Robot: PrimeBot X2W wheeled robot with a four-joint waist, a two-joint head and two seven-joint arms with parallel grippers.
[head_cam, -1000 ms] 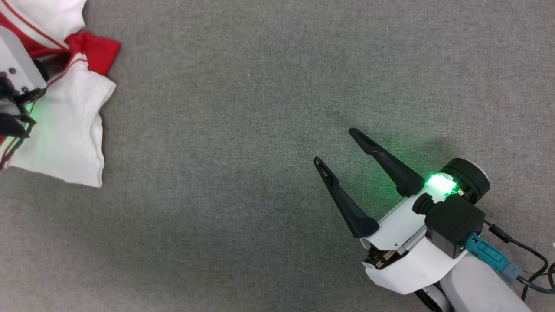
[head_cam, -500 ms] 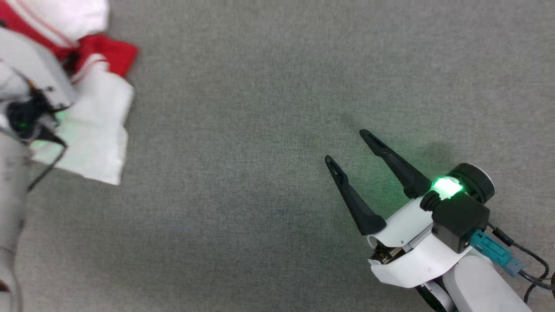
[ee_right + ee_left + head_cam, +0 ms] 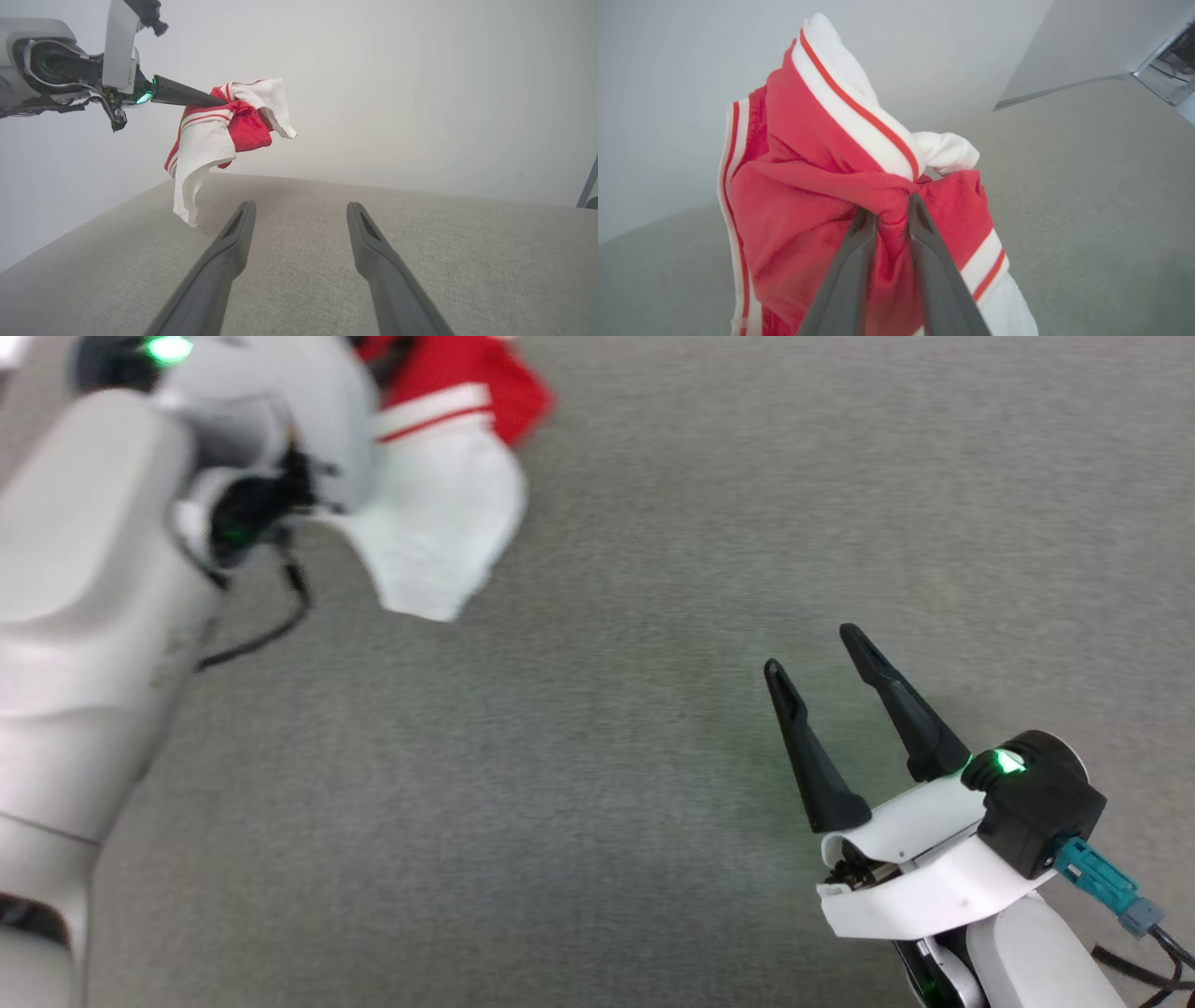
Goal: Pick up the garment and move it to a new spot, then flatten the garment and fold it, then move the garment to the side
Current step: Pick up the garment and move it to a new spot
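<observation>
Carrying arm: my left gripper [image 3: 891, 207] is pinched tight on a twist of red cloth.
Garment [image 3: 798, 186]: held up over the grey surface [image 3: 607, 784], bunched. One white sleeve [image 3: 196, 154] hangs lowest. In the head view it sits at the upper left.
Right arm: my right gripper [image 3: 810, 650] has its fingers spread wide, low over the surface and well apart from the garment.
Backdrop: a pale wall [image 3: 420, 93] beyond the surface.
Picture quality: the head view is blurred around my left arm.
</observation>
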